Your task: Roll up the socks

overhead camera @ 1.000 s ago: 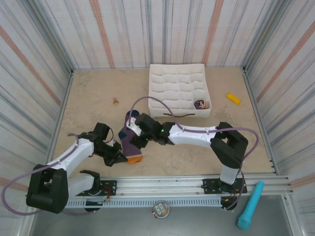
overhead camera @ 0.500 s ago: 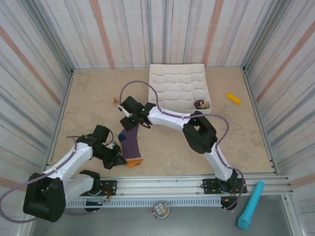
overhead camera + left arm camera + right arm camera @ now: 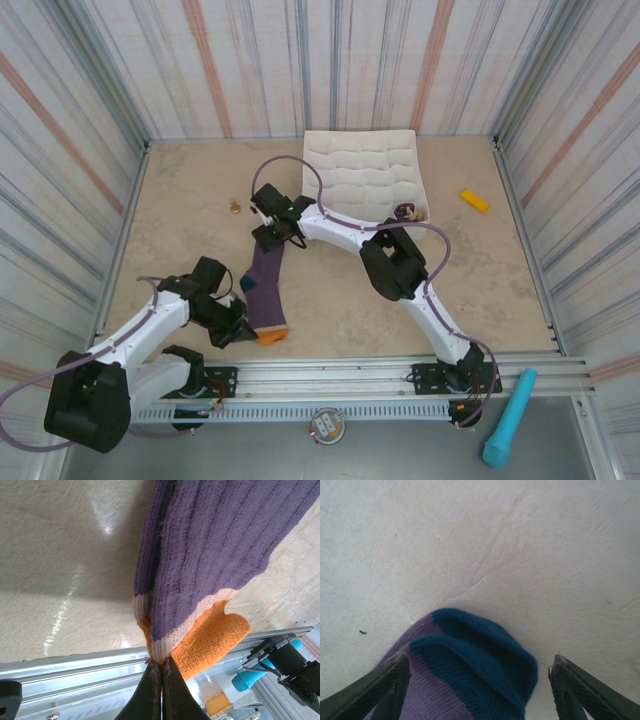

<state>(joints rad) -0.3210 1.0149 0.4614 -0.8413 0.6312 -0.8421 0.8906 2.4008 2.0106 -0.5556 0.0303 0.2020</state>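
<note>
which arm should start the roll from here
Probably right. The right gripper hangs open around the teal end of the socks, free to close and roll. The left gripper is shut on the orange toe, anchoring them.

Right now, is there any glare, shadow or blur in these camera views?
Left wrist view: glare spots on the beige stone-look table, a dark shadow beside the purple knit socks, whose ribs are sharp. Right wrist view: even light, the socks' teal end slightly soft. Top view: evenly lit, sharp.

Purple socks, seemingly stacked, stretched flat
</note>
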